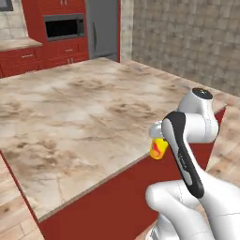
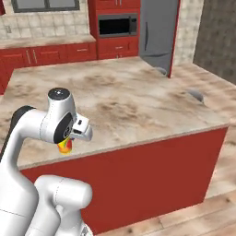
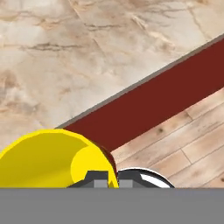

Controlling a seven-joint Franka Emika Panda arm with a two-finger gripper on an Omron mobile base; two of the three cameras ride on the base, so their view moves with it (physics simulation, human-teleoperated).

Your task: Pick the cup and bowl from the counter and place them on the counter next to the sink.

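Cup [image 1: 158, 148]: yellow with a red-orange mark, held in the air at the near edge of the counter [image 1: 79, 122], just off its rim and level with the top of the red cabinet front [image 2: 152, 170]. The gripper [image 3: 113, 179] is clamped on the cup; in the hand view the two dark fingertips sit close together at the cup's rim, with the yellow wall filling the lower left. From the right base view the cup [image 2: 65, 146] hangs below the white wrist, partly hidden by it. Counter surface is beige-and-brown marbled stone. Wooden floor [image 3: 183, 140] lies beneath the hand. Behind the counter stand a built-in oven [image 2: 118, 25] and a grey refrigerator [image 2: 159, 30].
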